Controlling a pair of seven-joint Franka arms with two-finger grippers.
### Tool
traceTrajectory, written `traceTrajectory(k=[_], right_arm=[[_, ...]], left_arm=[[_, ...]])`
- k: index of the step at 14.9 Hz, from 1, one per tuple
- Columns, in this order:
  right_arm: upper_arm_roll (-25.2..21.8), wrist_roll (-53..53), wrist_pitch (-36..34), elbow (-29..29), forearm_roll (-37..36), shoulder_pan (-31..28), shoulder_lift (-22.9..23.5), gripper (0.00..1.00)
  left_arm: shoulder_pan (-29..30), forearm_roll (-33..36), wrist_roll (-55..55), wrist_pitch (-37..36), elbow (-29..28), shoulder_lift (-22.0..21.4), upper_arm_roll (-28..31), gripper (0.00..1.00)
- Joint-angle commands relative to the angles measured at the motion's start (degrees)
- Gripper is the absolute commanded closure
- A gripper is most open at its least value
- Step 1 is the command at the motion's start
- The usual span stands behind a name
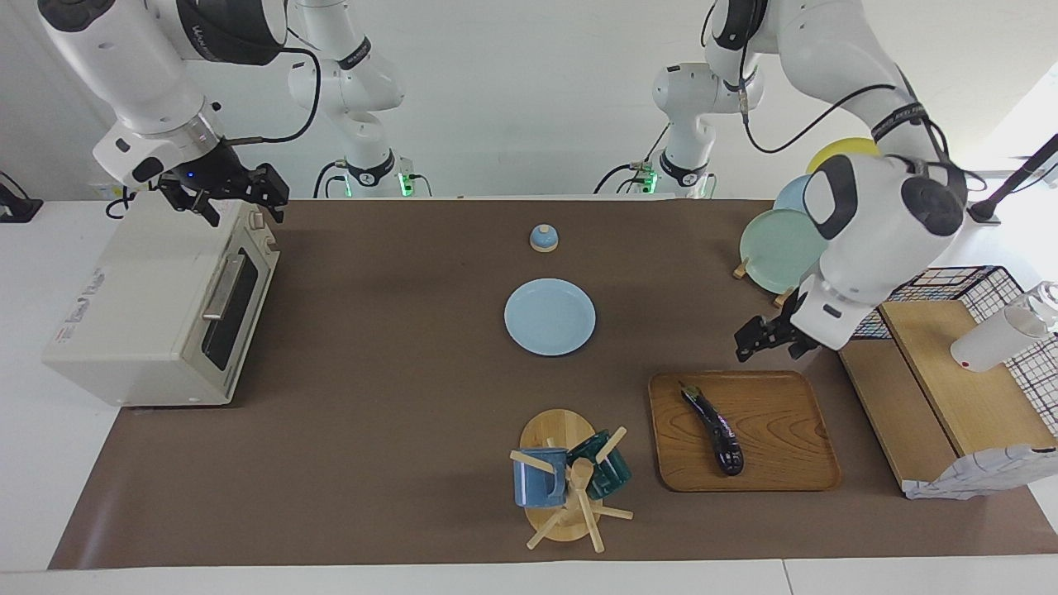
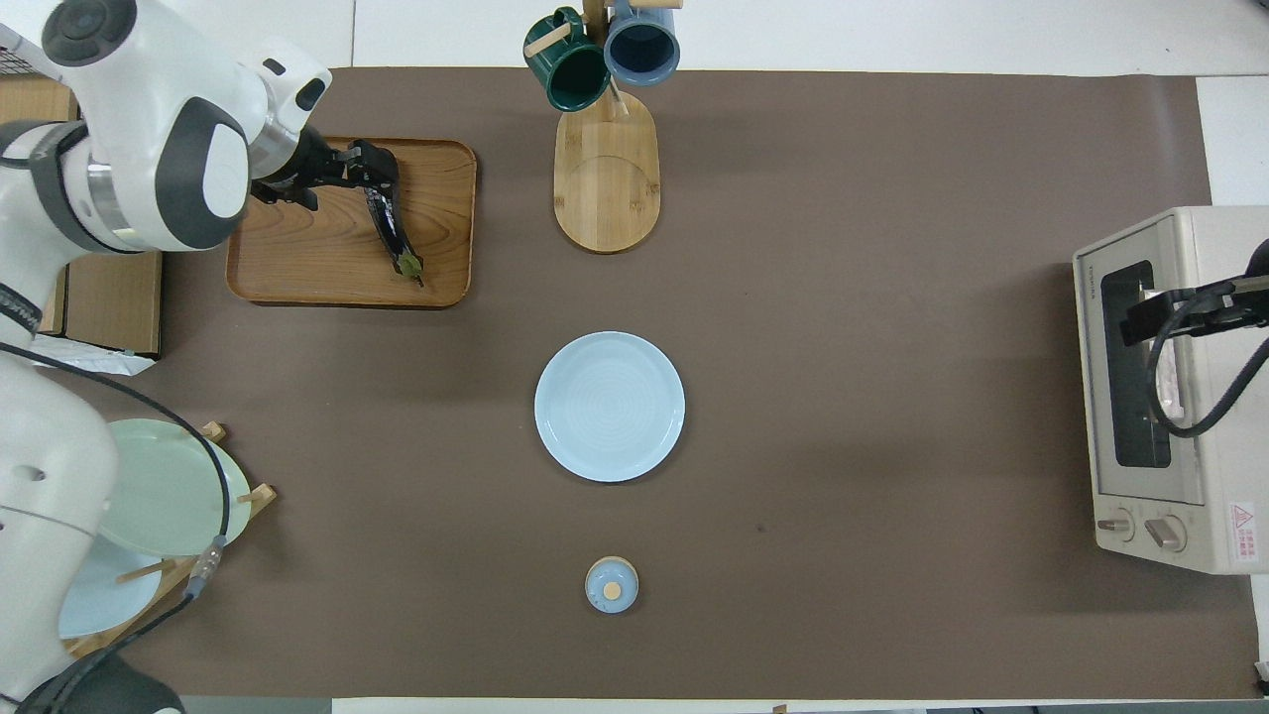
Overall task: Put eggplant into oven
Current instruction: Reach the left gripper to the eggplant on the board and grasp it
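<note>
On the wooden tray (image 1: pixel 785 430), toward the left arm's end of the desk (image 1: pixel 397 413), the eggplant (image 1: pixel 712 430) lies slantwise, stem toward 11 o'clock in the facing view. The left hand (image 1: pixel 764 343) hangs open over the tray's edge, touching nothing. Best to turn its jaws across the eggplant's length, descend at the middle (glossy skin may slip) and close gently. The oven (image 1: pixel 140 306) looks shut. The right hand (image 1: pixel 223 197) hovers over its top; it is at least partly open, but I cannot tell if it is closing.

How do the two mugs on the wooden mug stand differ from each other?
The blue mug is light blue, while the green mug is dark teal green. On the wooden mug stand, the blue mug hangs toward the right arm's end, the green mug toward the left arm's. Both hang tilted on pegs.
</note>
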Motion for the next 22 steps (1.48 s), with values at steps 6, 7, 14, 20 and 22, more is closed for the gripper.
traceTrajectory(k=[6, 7, 14, 20, 22], right_arm=[[0.0, 5.5, 15.1, -19.2, -6.7, -3.7, -5.8, 1.0], [0.0, 7.0, 15.4, -19.6, -9.5, -3.6, -5.5, 1.0], [0.1, 6.8, 18.5, -21.3, -14.9, -3.7, -2.3, 1.0], [0.1, 5.3, 20.7, -23.6, -17.6, -3.8, -2.0, 1.0], [0.1, 5.5, 21.8, -25.0, -17.5, -3.8, -2.0, 1.0]], left_arm=[[-1.7, 1.9, -1.2, 10.6, -5.8, 0.1, 2.2, 0.08], [-1.7, 1.9, -1.2, 11.8, -7.4, -0.6, 2.2, 0.08], [-2.1, 1.8, -1.3, 16.2, -12.1, -2.3, 2.0, 0.2], [-3.3, 1.8, -2.5, 16.7, -12.3, -2.3, 2.1, 0.72], [-3.3, 1.8, -2.6, 16.6, -12.3, -2.3, 2.1, 0.99]])
